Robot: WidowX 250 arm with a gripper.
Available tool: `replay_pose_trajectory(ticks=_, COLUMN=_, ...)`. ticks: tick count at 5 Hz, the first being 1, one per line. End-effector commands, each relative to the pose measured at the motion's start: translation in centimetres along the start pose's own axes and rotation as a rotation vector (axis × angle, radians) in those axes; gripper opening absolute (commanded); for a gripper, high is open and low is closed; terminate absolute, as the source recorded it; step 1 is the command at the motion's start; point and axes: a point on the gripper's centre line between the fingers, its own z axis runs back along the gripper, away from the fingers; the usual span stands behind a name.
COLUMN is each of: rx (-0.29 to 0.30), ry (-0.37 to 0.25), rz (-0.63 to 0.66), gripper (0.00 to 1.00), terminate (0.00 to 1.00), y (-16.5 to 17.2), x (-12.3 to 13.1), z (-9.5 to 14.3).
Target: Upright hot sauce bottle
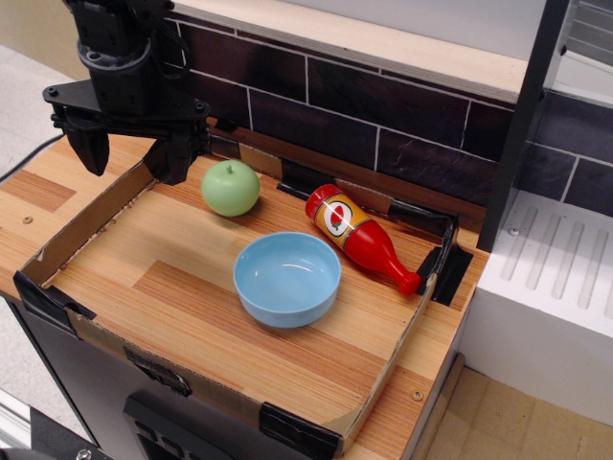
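The hot sauce bottle (357, 236) lies on its side at the back right of the wooden tray. It is glossy red with a yellow-orange label and round emblem, and its red cap points to the front right near the tray's right wall. My gripper (132, 155) hangs at the back left corner, well to the left of the bottle. Its two black fingers (94, 149) are spread wide apart with nothing between them.
A green apple (230, 188) sits just right of the gripper. A light blue bowl (286, 278) stands upright in front of the bottle. Low cardboard walls (86, 225) ring the tray. A dark brick wall (383, 115) rises behind, a white unit (556, 287) stands to the right.
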Motion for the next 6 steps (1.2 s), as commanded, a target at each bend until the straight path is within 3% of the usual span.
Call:
replay_pose_trajectory(ticks=1, rx=0.0, ry=0.0, rz=0.0, gripper=1.0, terminate=0.0, y=0.0, x=0.0, z=0.0)
replay_pose_trajectory(ticks=2, rx=0.012, ry=0.042, rz=0.152, gripper=1.0, terminate=0.0, y=-1.5, x=-1.0, z=1.2)
replay_pose_trajectory(ticks=3, rx=0.02, ry=0.135, rz=0.311, gripper=1.0, terminate=0.0, y=-3.7, x=-1.7, z=3.0)
replay_pose_trajectory(ticks=4, rx=-0.006, ry=0.165, rz=0.471, gripper=1.0, terminate=0.0, y=-6.1, x=-1.8, z=4.6)
replay_pose_trajectory(ticks=5, rx=-0.054, ry=0.139, rz=0.598, gripper=1.0, terminate=0.0, y=-8.9, x=-2.4, z=5.3)
replay_pose_trajectory(ticks=6, rx=-0.104, ry=0.14, rz=0.628, gripper=1.0, terminate=0.0, y=-11.2, x=-3.4, z=5.2)
